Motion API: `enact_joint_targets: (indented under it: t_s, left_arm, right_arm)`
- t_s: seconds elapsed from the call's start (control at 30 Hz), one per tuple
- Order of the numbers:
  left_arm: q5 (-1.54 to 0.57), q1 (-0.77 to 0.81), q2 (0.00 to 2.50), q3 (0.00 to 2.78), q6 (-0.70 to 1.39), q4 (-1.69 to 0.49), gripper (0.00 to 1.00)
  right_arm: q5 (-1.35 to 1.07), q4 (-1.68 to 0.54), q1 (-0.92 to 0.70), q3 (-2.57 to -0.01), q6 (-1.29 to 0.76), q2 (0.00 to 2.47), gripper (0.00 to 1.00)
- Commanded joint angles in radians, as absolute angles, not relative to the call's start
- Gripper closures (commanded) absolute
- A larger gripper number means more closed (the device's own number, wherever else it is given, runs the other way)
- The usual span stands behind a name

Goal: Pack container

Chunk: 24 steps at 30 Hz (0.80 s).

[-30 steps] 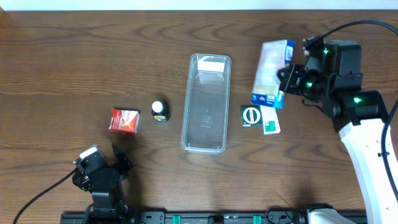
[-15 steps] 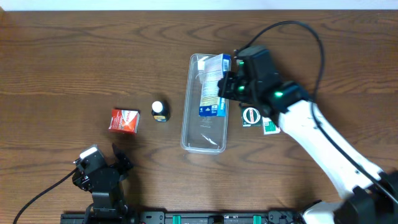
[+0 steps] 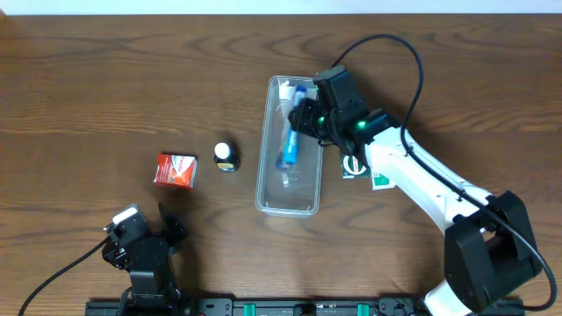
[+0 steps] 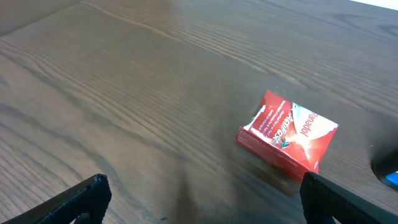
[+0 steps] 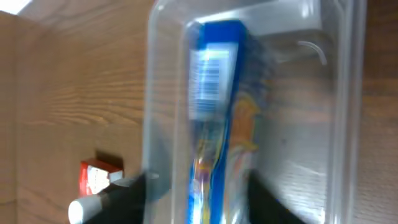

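Note:
The container (image 3: 288, 195), a long clear tray, lies in the middle of the table. A blue-and-white packet (image 3: 288, 145) stands on edge inside it, leaning along its length. My right gripper (image 3: 303, 116) hovers over the tray's far half. In the right wrist view its blurred dark fingers stand apart on either side of the packet (image 5: 214, 112), so the right gripper (image 5: 202, 193) is open above the container (image 5: 298, 124). Near the front left edge my left gripper (image 3: 167, 230) rests open and empty (image 4: 205, 199).
A red box (image 3: 176, 169) (image 4: 287, 138) and a small dark bottle with a white cap (image 3: 226, 156) lie left of the tray. To its right, a green box (image 3: 354, 164) and a white-green card (image 3: 382, 171) sit partly under the right arm.
The right arm carried the packet from the far right over the tray, turned it on edge and lowered it inside. Its jaws have spread apart. The left arm stayed still.

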State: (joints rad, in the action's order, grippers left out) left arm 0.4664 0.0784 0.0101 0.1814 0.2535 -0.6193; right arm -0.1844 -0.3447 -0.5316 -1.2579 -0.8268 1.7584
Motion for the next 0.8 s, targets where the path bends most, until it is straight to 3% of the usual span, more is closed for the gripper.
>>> enact_joint_targets:
  t_s: [0.0,0.07,0.2,0.37,0.5,0.77]
  left_arm:
    - [0.472,0.072,0.007,0.163,0.24,-0.619,0.02]
    - [0.472,0.072,0.007,0.163,0.24,-0.619,0.02]
    - [0.472,0.072,0.007,0.163,0.24,-0.619,0.02]
    - [0.472,0.072,0.007,0.163,0.24,-0.619,0.02]
    - [0.472,0.072,0.007,0.163,0.24,-0.619,0.02]
    - [0.472,0.072,0.007,0.163,0.24,-0.619,0.02]
  right_arm:
    - [-0.199,-0.346,-0.518,-1.275,-0.829,1.739,0.3]
    - [-0.2,-0.35,-0.505,-1.275,-0.814,1.726,0.35]
    - [-0.199,-0.35,-0.478,-1.275,-0.764,1.689,0.6]
    - [-0.21,-0.351,-0.476,-1.275,-0.648,1.662,0.67]
    - [-0.261,-0.335,-0.506,-1.275,-0.562,1.671,0.98]
    - [-0.251,-0.226,-0.587,-1.275,-0.496,1.768,0.99]
